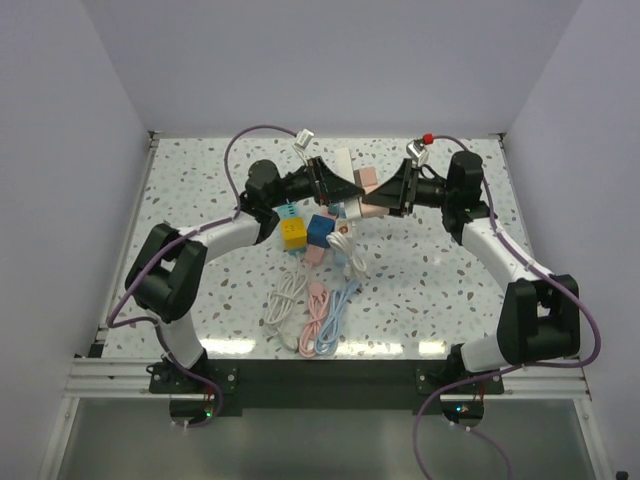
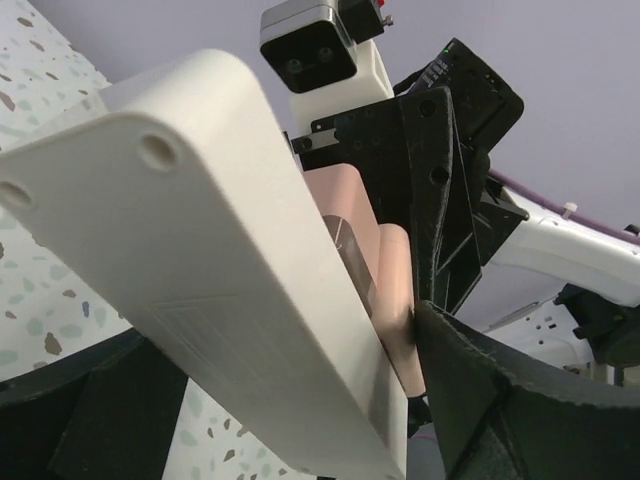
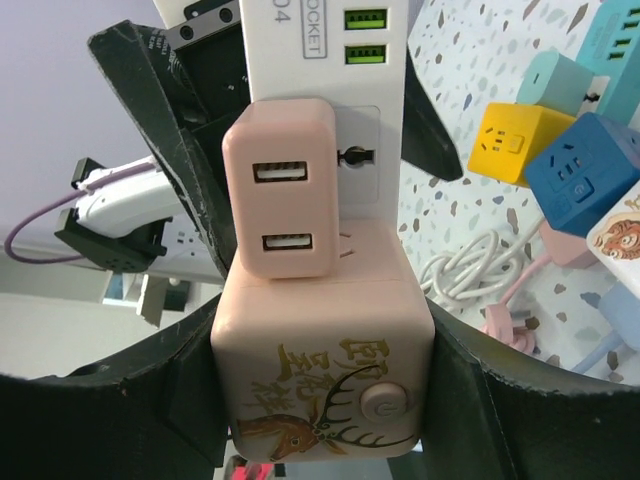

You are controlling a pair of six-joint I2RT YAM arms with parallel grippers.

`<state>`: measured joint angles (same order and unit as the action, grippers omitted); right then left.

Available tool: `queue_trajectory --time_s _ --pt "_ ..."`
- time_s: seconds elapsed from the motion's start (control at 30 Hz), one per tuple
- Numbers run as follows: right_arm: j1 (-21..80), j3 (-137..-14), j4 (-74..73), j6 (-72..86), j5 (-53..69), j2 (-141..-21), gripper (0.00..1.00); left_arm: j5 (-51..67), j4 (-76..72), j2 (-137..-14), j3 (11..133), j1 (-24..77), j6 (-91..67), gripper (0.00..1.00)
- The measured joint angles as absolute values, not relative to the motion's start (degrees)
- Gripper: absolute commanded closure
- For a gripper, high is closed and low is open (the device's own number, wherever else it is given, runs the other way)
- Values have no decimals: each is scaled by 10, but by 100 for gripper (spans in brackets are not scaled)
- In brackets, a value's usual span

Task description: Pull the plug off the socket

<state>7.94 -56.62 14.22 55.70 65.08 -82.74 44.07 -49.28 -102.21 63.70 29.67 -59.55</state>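
Note:
A white power strip (image 1: 342, 163) is held above the table between the two arms. My left gripper (image 1: 335, 186) is closing on it; in the left wrist view the strip (image 2: 200, 260) fills the space between the black fingers (image 2: 500, 400). A pink cube plug with a gold deer print (image 3: 322, 350) sits against the strip's face (image 3: 325, 60), just below a small pink USB charger (image 3: 282, 190) plugged into the strip. My right gripper (image 3: 322, 340) is shut on the pink cube, one finger on each side. In the top view the cube (image 1: 374, 206) lies between both grippers, with my right gripper (image 1: 388, 196) on it.
Below the grippers on the table lie a yellow cube socket (image 1: 293, 233), a blue cube (image 1: 320, 230) and a teal one (image 1: 287, 211). Coiled white (image 1: 288, 298), pink (image 1: 318, 310) and light blue (image 1: 340, 305) cables lie nearer the front edge.

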Motion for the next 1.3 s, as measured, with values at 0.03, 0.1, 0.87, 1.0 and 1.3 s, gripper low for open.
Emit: queue_trajectory --time_s 0.03,0.1,0.87,1.0,1.3 --pt "80 -566 147 558 655 -827 100 441 -506 -1025 636 298 -606 21" --pt "80 -566 156 557 659 -827 100 442 -526 -1027 632 298 -632 40" --pt "86 -599 56 406 677 -859 100 482 -606 -1028 556 251 -743 100" --pt "82 -619 41 388 693 -894 100 504 -572 -1028 554 239 -734 100" --pt "79 -738 -134 260 726 -966 100 565 -552 -1035 559 215 -726 100"
